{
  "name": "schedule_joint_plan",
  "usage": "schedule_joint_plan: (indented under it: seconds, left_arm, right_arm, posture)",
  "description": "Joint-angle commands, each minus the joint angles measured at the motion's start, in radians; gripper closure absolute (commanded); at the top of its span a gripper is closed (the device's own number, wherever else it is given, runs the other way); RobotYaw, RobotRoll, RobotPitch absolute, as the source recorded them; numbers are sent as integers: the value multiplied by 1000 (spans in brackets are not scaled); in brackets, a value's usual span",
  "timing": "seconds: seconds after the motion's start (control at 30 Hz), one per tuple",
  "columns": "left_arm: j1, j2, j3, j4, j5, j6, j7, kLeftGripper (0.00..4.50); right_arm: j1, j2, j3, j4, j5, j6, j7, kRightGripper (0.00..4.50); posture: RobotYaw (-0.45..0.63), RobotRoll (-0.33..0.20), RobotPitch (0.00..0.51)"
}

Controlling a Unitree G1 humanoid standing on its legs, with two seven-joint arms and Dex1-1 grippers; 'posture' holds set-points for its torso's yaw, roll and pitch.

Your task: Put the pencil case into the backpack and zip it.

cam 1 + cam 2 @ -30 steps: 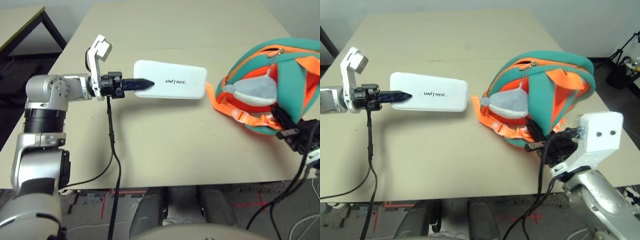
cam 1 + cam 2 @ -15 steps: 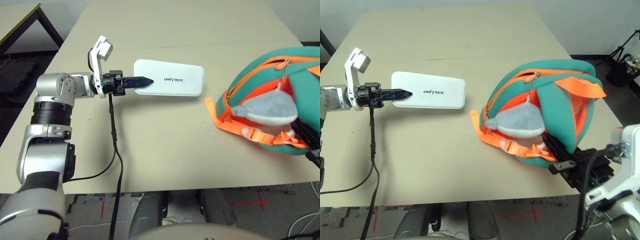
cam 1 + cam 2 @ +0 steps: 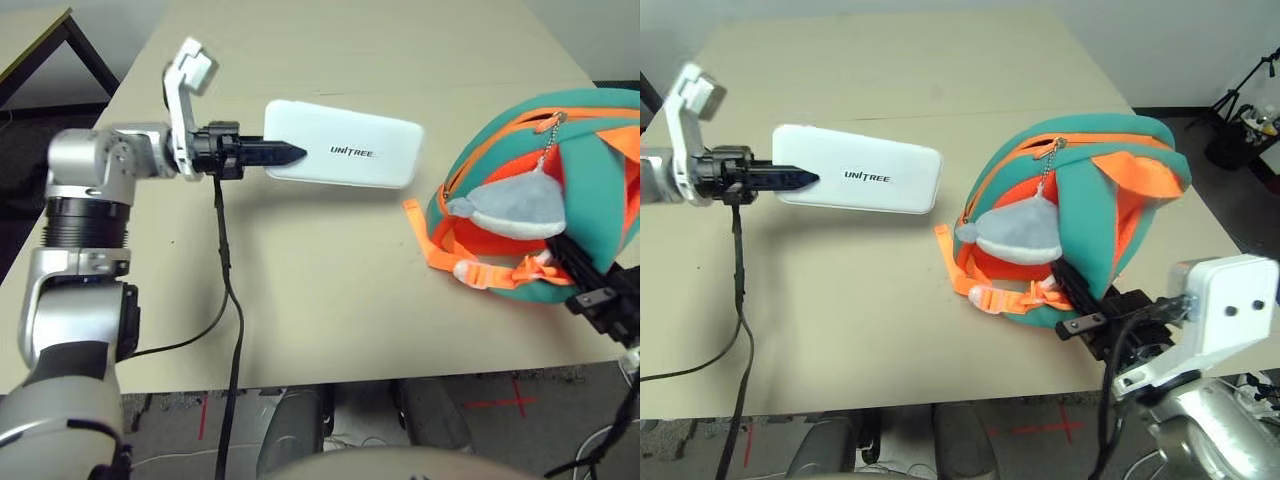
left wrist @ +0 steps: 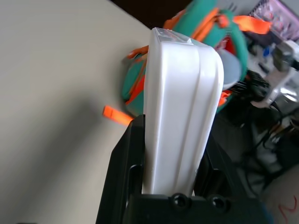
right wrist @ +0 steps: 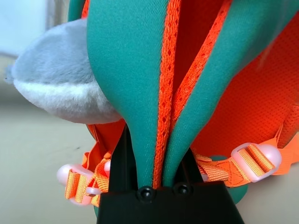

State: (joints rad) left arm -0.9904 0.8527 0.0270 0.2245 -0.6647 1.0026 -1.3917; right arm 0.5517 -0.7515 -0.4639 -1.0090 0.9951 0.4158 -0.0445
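My left gripper (image 3: 283, 155) is shut on the left end of the white pencil case (image 3: 350, 158), which bears black lettering. It holds the case flat above the table, left of the backpack. In the left wrist view the case (image 4: 180, 93) stands edge-on between the black fingers (image 4: 125, 163). The teal and orange backpack (image 3: 1090, 200) stands at the right with its orange-lined opening gaping toward the case. A grey shark charm (image 3: 1015, 225) hangs at its front. My right gripper (image 3: 1077, 292) is shut on the backpack's teal flap (image 5: 126, 70) from the near right side.
Orange straps with buckles (image 3: 985, 290) trail from the backpack onto the tan table (image 3: 870, 300). A black cable (image 3: 228, 300) hangs from the left wrist over the front edge. Another table's corner (image 3: 40, 40) stands at the far left.
The view has shifted. The left gripper has lifted the pencil case slightly higher. The right gripper keeps its hold and has drawn the backpack in and a little more upright.
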Motion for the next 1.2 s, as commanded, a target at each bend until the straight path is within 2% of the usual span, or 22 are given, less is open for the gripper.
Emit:
schedule_joint_plan:
  seconds: [0.03,0.17,0.43,0.7,0.9,1.2]
  left_arm:
    - [-53,21,21,-65,-31,3,-16,3124]
    - [-96,-10,-6,-72,-33,8,-4,3124]
    - [-159,-102,-100,-2,62,-132,-25,3124]
    - [-207,-135,-152,121,154,-255,-77,3124]
    - [-215,-150,-190,196,224,-342,-130,3124]
    - [-212,-221,-199,201,244,-357,-152,3124]
  right_arm:
    - [1,22,18,10,-30,20,39,4287]
    - [-16,40,9,25,-41,33,55,4287]
    - [-54,51,-8,31,-42,56,55,4287]
    - [-76,53,-19,32,-46,68,60,4287]
    - [-104,57,-10,38,-51,79,59,4287]
    - [-134,65,-6,52,-66,91,72,4287]
  posture:
    - [-169,0,140]
    - [-165,0,142]
    - [-185,0,144]
    - [-203,0,148]
    - [-205,0,149]
    - [-213,0,148]
